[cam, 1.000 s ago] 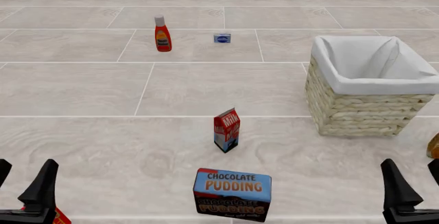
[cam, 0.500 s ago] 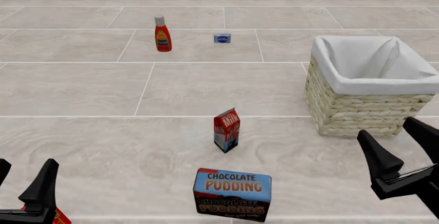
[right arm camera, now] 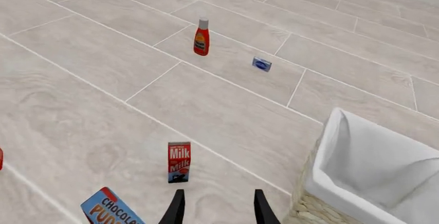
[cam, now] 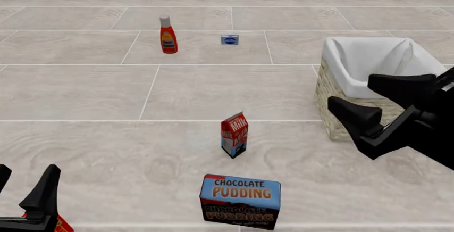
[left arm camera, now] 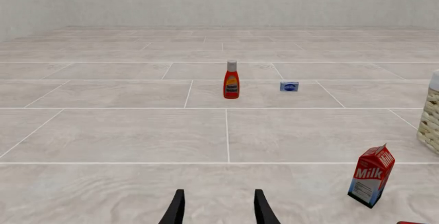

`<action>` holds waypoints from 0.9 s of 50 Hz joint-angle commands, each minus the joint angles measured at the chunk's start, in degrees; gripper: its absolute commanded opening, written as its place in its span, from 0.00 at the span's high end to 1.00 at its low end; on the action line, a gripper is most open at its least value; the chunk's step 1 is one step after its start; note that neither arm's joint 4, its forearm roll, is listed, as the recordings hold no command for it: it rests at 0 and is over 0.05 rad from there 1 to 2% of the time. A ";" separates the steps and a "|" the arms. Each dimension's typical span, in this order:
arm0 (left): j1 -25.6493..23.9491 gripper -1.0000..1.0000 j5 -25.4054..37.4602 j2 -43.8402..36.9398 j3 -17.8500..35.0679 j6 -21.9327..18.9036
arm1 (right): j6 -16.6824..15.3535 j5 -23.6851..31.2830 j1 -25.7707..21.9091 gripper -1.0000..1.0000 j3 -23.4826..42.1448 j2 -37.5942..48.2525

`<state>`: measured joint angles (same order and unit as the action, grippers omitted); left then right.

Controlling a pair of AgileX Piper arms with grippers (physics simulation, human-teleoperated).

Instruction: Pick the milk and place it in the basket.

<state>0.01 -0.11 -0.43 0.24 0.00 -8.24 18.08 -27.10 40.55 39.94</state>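
Woven wicker basket (cam: 369, 120) w/ white cloth liner, printed paper milk (cam: 235, 134) carton, matt tiled table (cam: 85, 93)

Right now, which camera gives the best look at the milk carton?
The left wrist view: the milk is largest there, with its white lettering sharp and the whole carton visible. The front view shows the milk whole and upright but smaller, with blurry lettering. The right wrist view shows the milk face-on, small, lettering readable.

Bright even light w/ no clear source, flat sim render, only faint soft shadows under milk (cam: 235, 134) & pudding box (cam: 241, 201), no glare, no blur, sharp edge to edge, no lens distortion.
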 commanded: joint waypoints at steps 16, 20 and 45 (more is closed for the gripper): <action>0.01 0.00 0.00 0.01 0.00 0.00 | 0.32 14.39 -6.97 0.00 23.17 25.82; -0.01 0.00 0.00 0.00 0.00 0.01 | -0.58 15.02 -5.87 0.00 25.67 30.32; -0.01 0.00 0.00 0.00 0.00 -0.01 | 2.38 9.01 -8.04 0.00 30.53 44.96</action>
<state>0.00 -0.11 -0.43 0.25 0.00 -6.52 29.39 -34.56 69.04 79.14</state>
